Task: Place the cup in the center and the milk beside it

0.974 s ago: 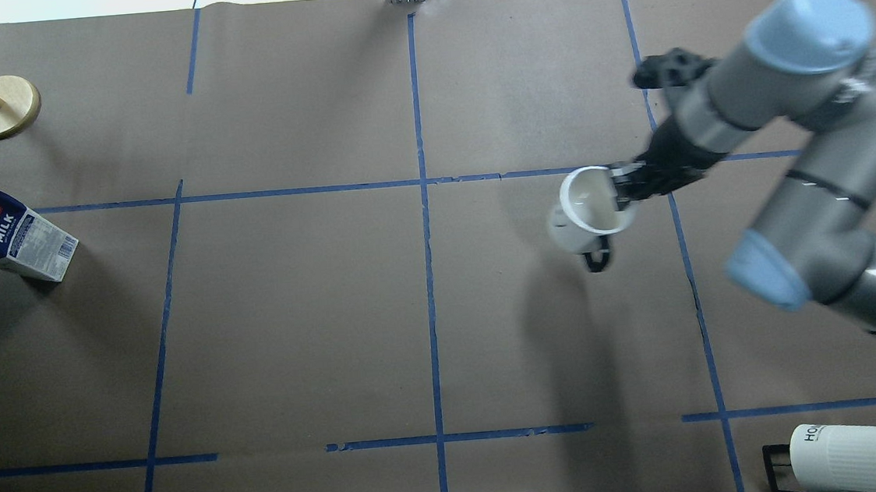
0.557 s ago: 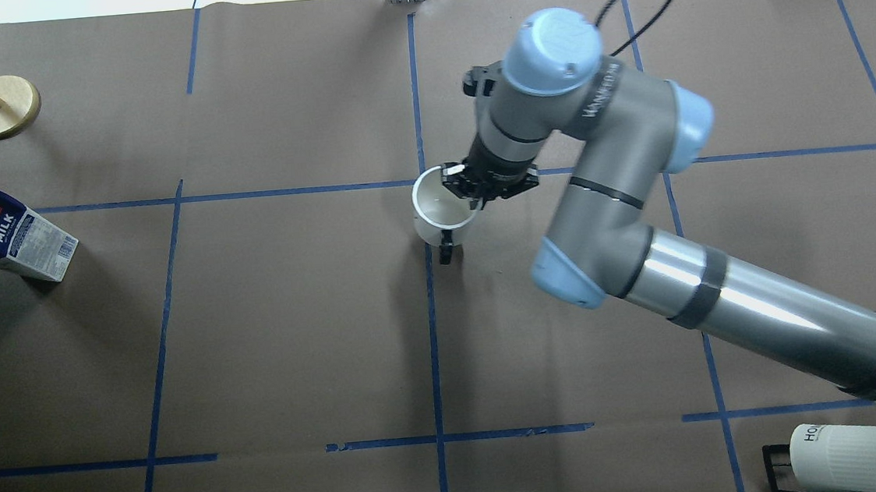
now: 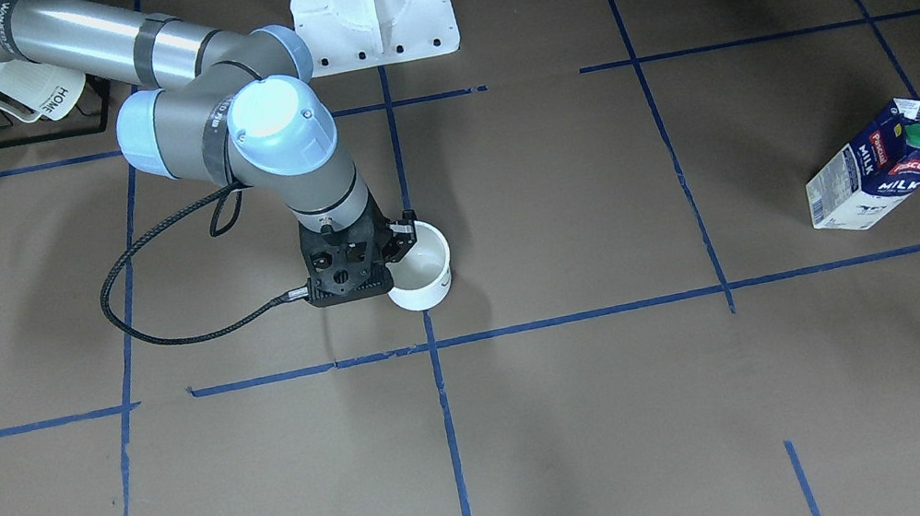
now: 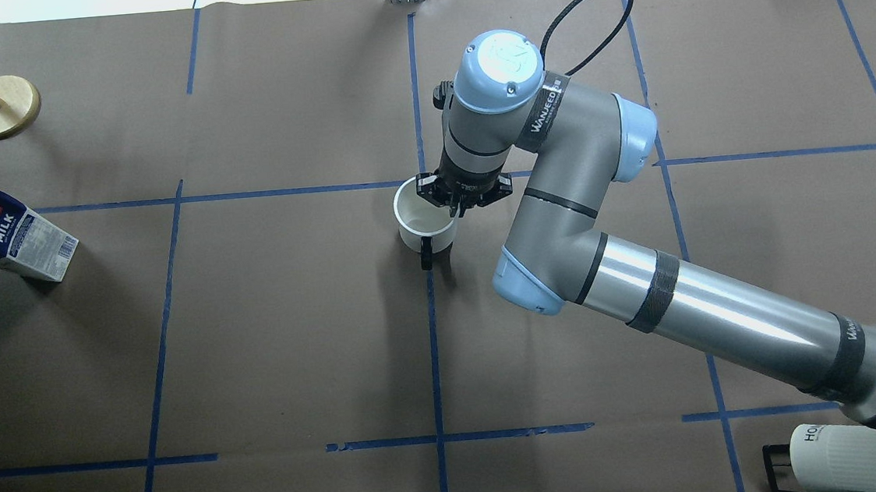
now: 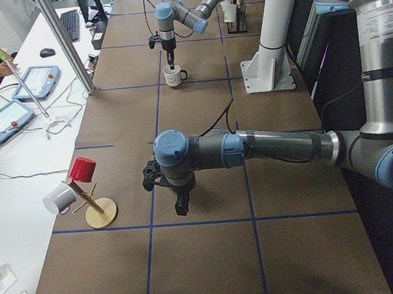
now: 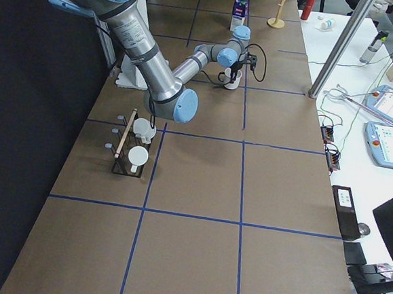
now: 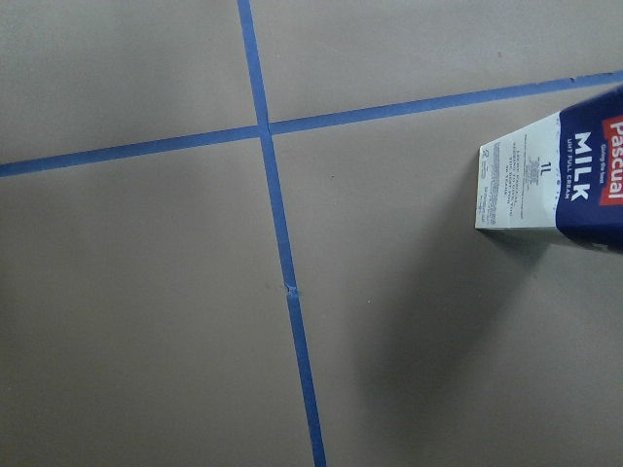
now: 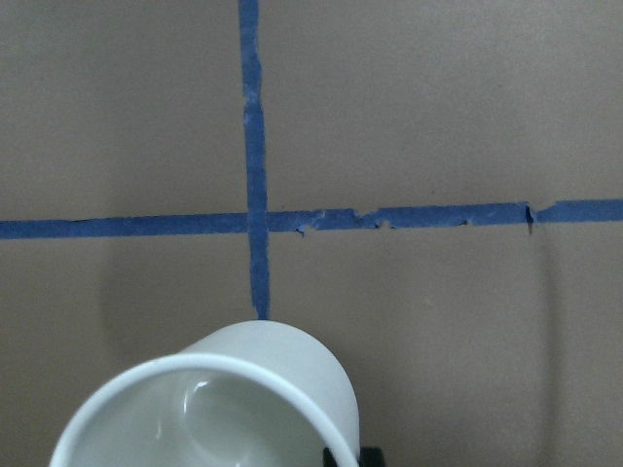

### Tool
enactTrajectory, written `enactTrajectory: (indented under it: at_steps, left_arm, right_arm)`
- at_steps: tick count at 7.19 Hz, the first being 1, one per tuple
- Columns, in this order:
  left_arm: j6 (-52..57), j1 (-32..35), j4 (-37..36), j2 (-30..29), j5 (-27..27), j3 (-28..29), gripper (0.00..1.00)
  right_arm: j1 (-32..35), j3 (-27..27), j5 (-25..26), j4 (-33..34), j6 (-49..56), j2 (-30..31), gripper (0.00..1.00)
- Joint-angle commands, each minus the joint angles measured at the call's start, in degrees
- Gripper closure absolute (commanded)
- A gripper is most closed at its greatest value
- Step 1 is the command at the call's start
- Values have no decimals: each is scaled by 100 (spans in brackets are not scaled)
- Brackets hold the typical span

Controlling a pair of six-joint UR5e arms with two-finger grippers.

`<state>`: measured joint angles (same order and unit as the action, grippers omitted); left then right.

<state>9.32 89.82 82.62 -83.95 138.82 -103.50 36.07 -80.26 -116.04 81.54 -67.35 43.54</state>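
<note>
The right hand (image 4: 452, 202), clamped on the cup (image 4: 420, 220) by its rim, has carried it leftward to the center (image 4: 393, 173). As for the left hand (image 5: 181, 207), it's empty, but I can't tell whether it's open or closed.

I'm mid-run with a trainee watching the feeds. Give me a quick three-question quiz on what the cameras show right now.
1. Multiple choice: what is the right gripper holding?
A. the rim of the cup
B. the cup's handle
C. nothing
2. Short answer: what colour is the round cap on the milk?
3. True or false: the milk stands right beside the cup.

Key
1. A. The fingers pinch the rim, and the black handle hangs free on the side nearer the robot.
2. Green.
3. False. The milk is far off toward the robot's left, and the cup is at the middle tape crossing.
</note>
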Motion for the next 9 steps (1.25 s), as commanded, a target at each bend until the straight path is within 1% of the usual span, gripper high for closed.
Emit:
enactTrajectory:
  at_steps: [1,4,5,6,7,8,9]
  left_arm:
    - [0,0,0,2,-4,-3,0]
    - [0,0,0,-7,-4,-3,0]
    - [-9,-9,0,-16,13,-29,0]
    - [-9,-9,0,-16,40,-91,0]
    - [-44,-17,-17,-59,57,-222,0]
    - [-549,-70,-9,-173,92,-397,0]
    - [-1145,-262,-17,-374,293,-686,0]
  right_arm:
    - [40,19,11,11,3,23,100]
    - [111,-16,20,11,11,110,100]
    - [111,-43,20,2,11,119,94]
    - [111,-60,38,-33,11,120,45]
    - [120,-139,29,-42,-6,111,1]
    - [128,-366,-6,-42,29,241,0]
    - [242,-812,-41,-16,38,495,0]
